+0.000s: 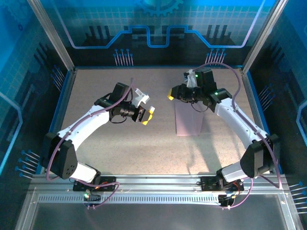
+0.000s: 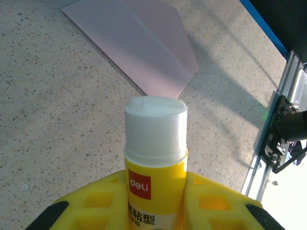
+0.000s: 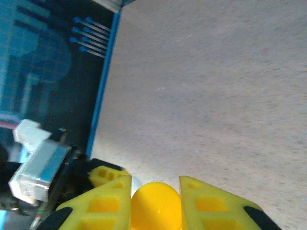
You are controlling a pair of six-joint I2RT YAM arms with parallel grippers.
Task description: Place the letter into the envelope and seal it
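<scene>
Left gripper sits over the middle of the table, pointing toward the right arm. Its jaws are closed to a narrow gap around a glue stick. In the left wrist view the yellow fingers press both sides of the yellow labelled barrel, and the bare white glue end stands up past them with nothing covering it. Right gripper faces the left one from across a short gap, a little farther back on the table. It is closed on a rounded yellow cap, which sits snug between the two fingers in the right wrist view. The envelope lies flat on the table, right of centre. Its far end is tucked under the right gripper and wrist in the top view, and its near end is in the open. From the left wrist camera it lies just beyond the glue tip, untouched by either gripper. A straight crease crosses it, and a tapering section beside the crease looks like the flap laid out flat, though that is not certain.
</scene>
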